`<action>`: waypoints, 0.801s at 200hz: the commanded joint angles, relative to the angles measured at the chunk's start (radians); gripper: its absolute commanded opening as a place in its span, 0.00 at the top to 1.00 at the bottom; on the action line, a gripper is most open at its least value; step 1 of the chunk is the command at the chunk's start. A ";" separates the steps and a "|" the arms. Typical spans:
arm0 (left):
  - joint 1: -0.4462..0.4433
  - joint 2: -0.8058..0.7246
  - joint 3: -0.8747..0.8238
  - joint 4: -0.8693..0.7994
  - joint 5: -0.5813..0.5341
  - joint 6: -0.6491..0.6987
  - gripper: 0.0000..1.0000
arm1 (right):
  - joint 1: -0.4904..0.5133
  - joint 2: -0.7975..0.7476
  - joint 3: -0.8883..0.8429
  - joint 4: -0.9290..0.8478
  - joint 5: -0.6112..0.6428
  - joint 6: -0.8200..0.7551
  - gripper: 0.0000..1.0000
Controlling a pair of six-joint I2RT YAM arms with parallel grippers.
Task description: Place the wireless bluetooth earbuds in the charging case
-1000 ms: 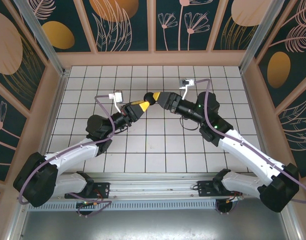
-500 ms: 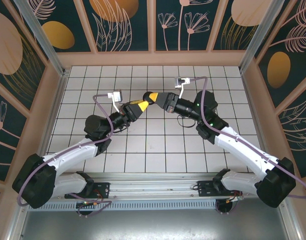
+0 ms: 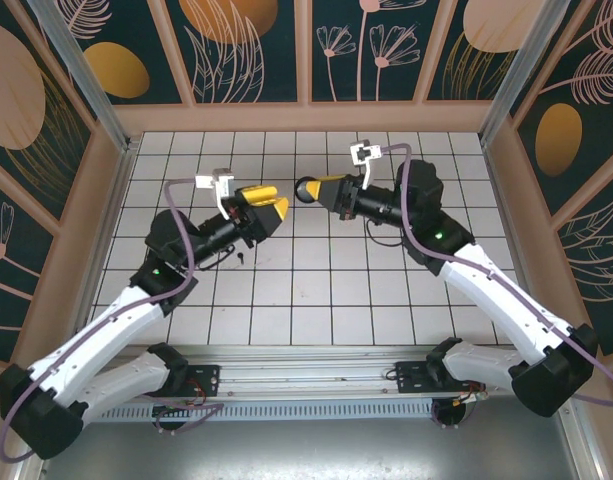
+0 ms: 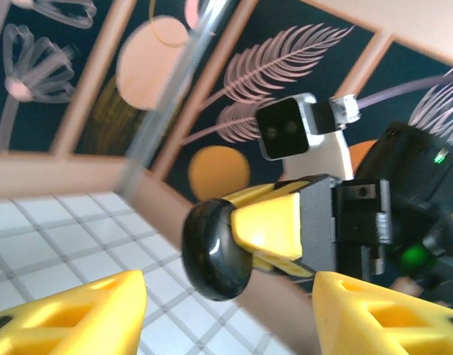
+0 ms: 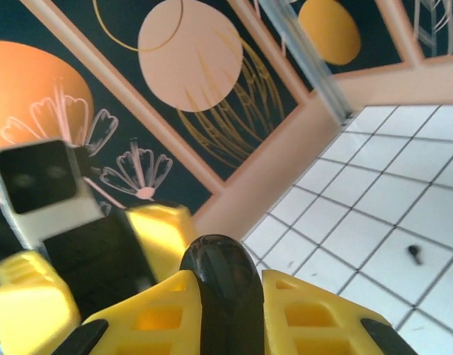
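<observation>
The charging case (image 3: 306, 190) is a glossy black rounded shell, lid closed, held in the air above the tiled floor. My right gripper (image 3: 316, 190) is shut on it, and its yellow fingers pinch the case (image 5: 222, 274) from both sides in the right wrist view. My left gripper (image 3: 277, 203) is open and apart from the case, a short way to its left. In the left wrist view the case (image 4: 215, 251) hangs beyond my open left gripper (image 4: 227, 314), clear of both fingers. One tiny black earbud (image 3: 240, 257) lies on the floor below the left arm, and the same earbud (image 5: 414, 254) rests on a white tile.
The white tiled floor (image 3: 316, 300) is bounded by a wooden rim (image 3: 306, 118) and dark floral wall panels. Both arms reach in from the near edge and face each other over the middle of the floor.
My left gripper has opened, let go of the case and drawn back to the left. My right gripper has shut on the case and now carries it alone.
</observation>
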 commanded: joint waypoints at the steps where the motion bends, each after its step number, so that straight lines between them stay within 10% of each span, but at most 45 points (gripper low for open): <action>1: 0.002 -0.008 0.110 -0.371 -0.126 0.314 0.38 | -0.013 0.041 0.103 -0.237 -0.019 -0.273 0.89; 62: 0.005 0.063 0.214 -0.442 0.140 0.493 0.34 | -0.009 0.048 0.084 -0.190 -0.130 -0.419 0.90; 160: 0.106 0.124 0.098 -0.162 0.481 0.283 0.38 | 0.003 -0.016 -0.017 -0.045 -0.246 -0.400 0.90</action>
